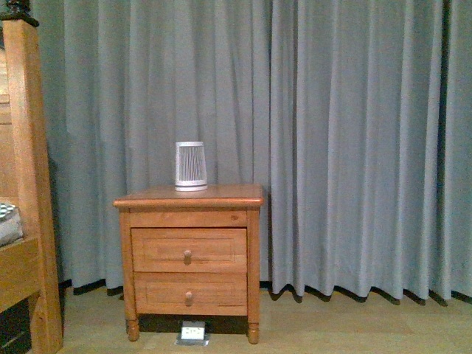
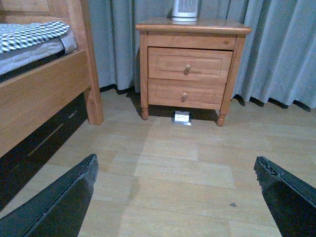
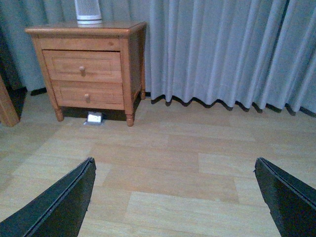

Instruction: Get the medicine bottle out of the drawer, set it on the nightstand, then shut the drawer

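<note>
Orange-brown wooden nightstand [image 1: 221,198]: upper panelled drawer [image 1: 158,249] fully shut, nothing done yet. Small white medicine bottle not visible, presumably inside. Spread wide and empty: left gripper [image 2: 175,168], right gripper [image 3: 174,168], over floor [image 2: 187,148], well apart from nightstand.

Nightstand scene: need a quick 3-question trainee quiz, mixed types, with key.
1. True or false: the upper drawer is pulled open.
2. What stands on the nightstand? A) a ribbed cylinder B) a lamp C) a mug
3. Fill in: in both wrist views the jaws are ___, holding nothing, over bare floor.

Key: 1 false, it is shut; 2 A; 3 open.
</note>
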`<act>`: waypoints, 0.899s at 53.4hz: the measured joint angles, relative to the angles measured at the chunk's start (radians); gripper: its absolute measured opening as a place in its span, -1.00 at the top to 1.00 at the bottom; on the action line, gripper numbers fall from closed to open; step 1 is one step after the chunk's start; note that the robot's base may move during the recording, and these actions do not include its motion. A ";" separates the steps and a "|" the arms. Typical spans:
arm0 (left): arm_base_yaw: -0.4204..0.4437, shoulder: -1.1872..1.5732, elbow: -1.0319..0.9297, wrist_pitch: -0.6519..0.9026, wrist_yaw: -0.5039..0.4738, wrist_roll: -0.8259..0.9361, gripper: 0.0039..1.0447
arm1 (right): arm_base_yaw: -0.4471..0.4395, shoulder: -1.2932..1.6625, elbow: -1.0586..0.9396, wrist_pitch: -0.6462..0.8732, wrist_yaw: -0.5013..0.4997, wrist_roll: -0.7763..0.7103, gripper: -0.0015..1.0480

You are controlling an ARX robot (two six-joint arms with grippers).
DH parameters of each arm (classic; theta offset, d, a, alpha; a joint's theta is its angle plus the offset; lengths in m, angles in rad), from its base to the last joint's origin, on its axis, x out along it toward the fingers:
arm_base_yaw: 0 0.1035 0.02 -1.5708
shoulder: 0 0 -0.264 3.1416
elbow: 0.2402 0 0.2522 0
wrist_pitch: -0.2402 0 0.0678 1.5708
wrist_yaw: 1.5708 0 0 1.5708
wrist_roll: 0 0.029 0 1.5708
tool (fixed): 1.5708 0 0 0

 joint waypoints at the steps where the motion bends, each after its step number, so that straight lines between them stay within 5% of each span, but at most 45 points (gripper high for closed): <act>1: 0.000 0.000 0.000 0.000 0.000 0.000 -0.87 | 0.000 0.000 0.000 0.000 0.000 0.000 -0.87; 48: 0.000 0.000 0.000 0.000 0.000 0.000 -0.87 | 0.000 0.000 0.000 0.000 0.000 0.000 -0.87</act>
